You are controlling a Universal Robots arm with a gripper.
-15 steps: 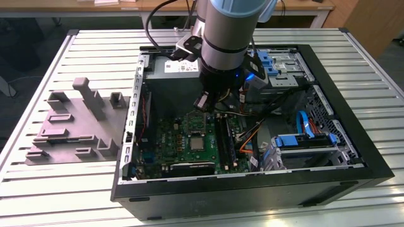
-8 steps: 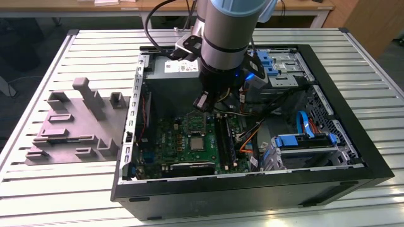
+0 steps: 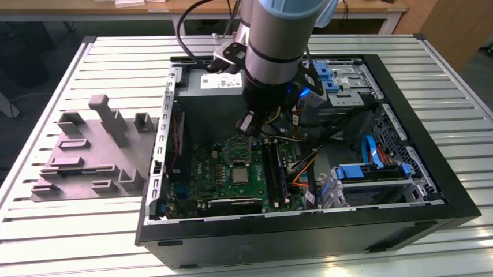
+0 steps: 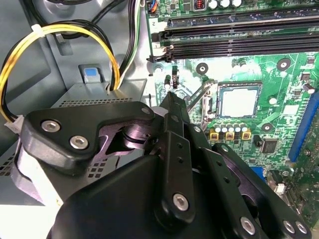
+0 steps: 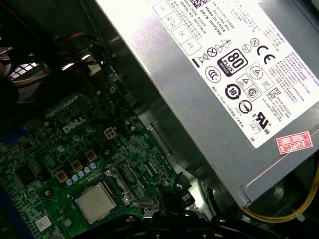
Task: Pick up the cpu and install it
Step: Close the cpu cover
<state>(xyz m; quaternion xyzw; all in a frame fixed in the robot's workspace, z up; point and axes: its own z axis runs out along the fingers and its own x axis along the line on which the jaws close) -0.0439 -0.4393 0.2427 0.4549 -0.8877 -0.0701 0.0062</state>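
cpu (image 4: 239, 102) already sits flat in its socket on the green motherboard (image 3: 231, 173), pale square top facing up; i see it in both wrist views (image 5: 96, 201) and in the exterior view (image 3: 240, 173). judging from that, the placing part of the install looks done. the socket's metal lever (image 4: 198, 95) seems to stand raised beside the chip, so i judge the locking down is not yet finished, though i can't be sure of the frame's position.

my claw (image 4: 172, 102) hangs above the board, just beside the cpu, on the side toward the grey power supply box (image 5: 219, 64). the links fill the second wrist view and the tips seem drawn close together with nothing between them, but i cannot tell for certain how far open they are. i hold nothing that i can see.

room around the cpu is tight. the power supply box rises close by on 1 side, with yellow and black cables (image 4: 60, 35) looping off it near my wrist. on another side of the cpu run the long black memory slots (image 4: 239, 45). the black case walls (image 3: 431, 167) ring the whole board, so the free way out is straight up. the drive cage with blue clips (image 3: 373, 173) lies well apart from the cpu. outside the case, the grey moulded tray (image 3: 89, 156) rests on the slatted bench (image 3: 92, 231).
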